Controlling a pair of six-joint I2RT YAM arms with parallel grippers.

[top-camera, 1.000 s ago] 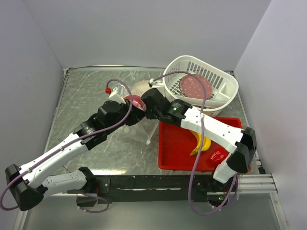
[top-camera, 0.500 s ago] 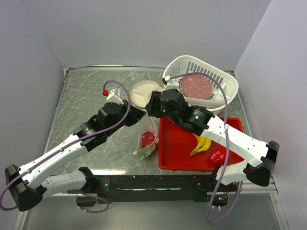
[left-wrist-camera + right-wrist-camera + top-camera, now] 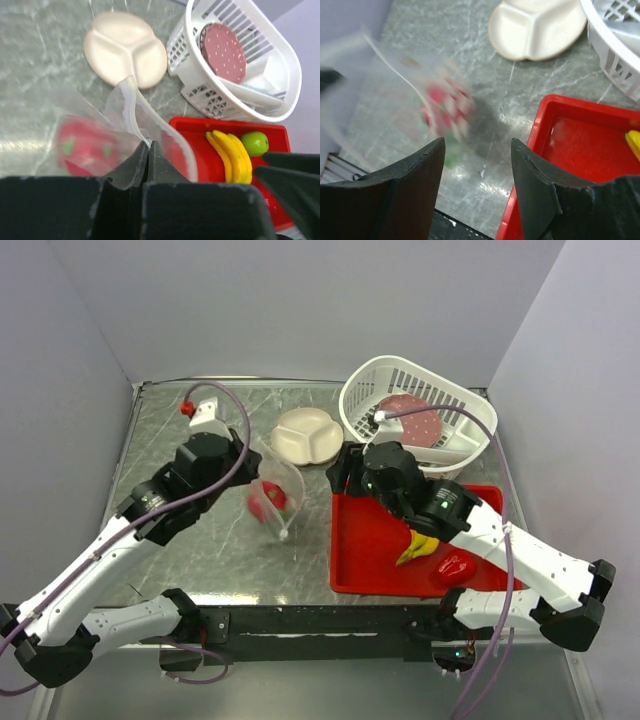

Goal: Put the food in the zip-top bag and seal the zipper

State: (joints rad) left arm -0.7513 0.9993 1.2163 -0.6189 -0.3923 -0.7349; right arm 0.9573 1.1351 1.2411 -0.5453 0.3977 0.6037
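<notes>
My left gripper point(image 3: 250, 468) is shut on the mouth edge of the clear zip-top bag point(image 3: 283, 485) and holds it above the table; the pinch shows in the left wrist view point(image 3: 147, 145). The bag's mouth gapes open, its zipper strip point(image 3: 131, 107) curling up from the fingers. The pink-red dragon fruit point(image 3: 267, 500) lies inside the bag, blurred in both wrist views point(image 3: 82, 147) point(image 3: 445, 110). The yellow banana point(image 3: 420, 545) point(image 3: 232, 157) and the green apple point(image 3: 255, 143) lie in the red tray point(image 3: 370, 540). My right gripper point(image 3: 340, 472) point(image 3: 477, 150) is open and empty, right of the bag over the tray's left edge.
A white slotted basket point(image 3: 470, 440) holding a reddish speckled disc point(image 3: 408, 418) stands at the back right. A cream divided plate point(image 3: 305, 435) lies behind the bag. A small red object point(image 3: 455, 565) sits in the tray's near right part. Grey walls stand on three sides.
The dragon fruit stayed in the bag. My right gripper let go and drew back right toward the tray. My left gripper swung left and back, carrying the bag, which is still swaying.
</notes>
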